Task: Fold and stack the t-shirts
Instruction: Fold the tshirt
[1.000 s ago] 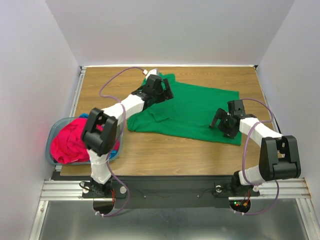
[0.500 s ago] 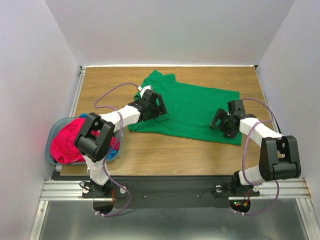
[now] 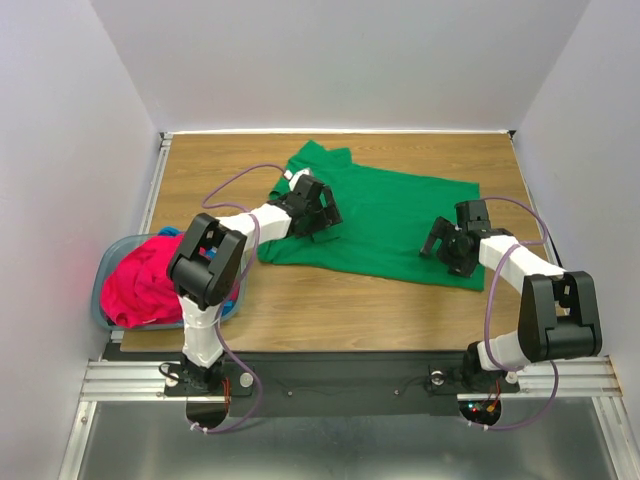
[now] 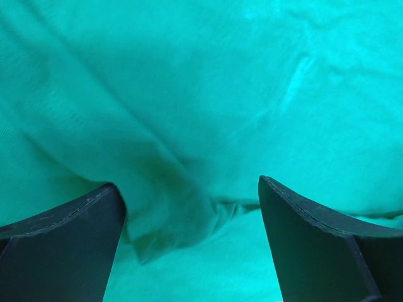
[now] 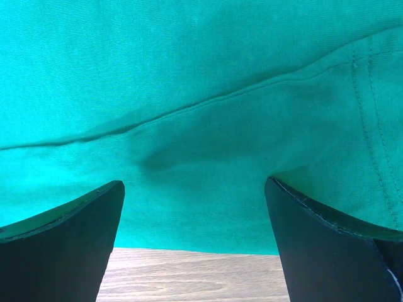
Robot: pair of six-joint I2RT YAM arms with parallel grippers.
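**Op:** What moved in the last second?

**Eng:** Only your left gripper (image 3: 320,212). It has come back from the far-left sleeve of the green t-shirt (image 3: 400,215) to the shirt's near-left part, then nudged slightly right. Its fingers are spread wide with nothing pinched. The left wrist view shows it low over a small bunched ridge of cloth, one finger on either side.

**Op:** Right side?

**Eng:** Your right gripper (image 3: 441,243) hasn't shifted. It's also spread wide and empty, straddling a crease just inside the near-right hem. Bare surface (image 5: 189,277) shows just past that hem in its wrist view.

**Op:** And the shirt?

**Eng:** It lies spread out on the surface, centre to far side. The far-left sleeve is uncovered now and lies flat. The folded lump near the left edge is now under your left gripper.

**Op:** Meaning?

**Eng:** Looks like you're lined up for a two-point pinch along the near side, but neither gripper has closed, so I'd say the first fold isn't started. The pink-red t-shirt (image 3: 140,285) sits heaped in the basket (image 3: 100,292) at the left, unfolded. The task is at an early stage.
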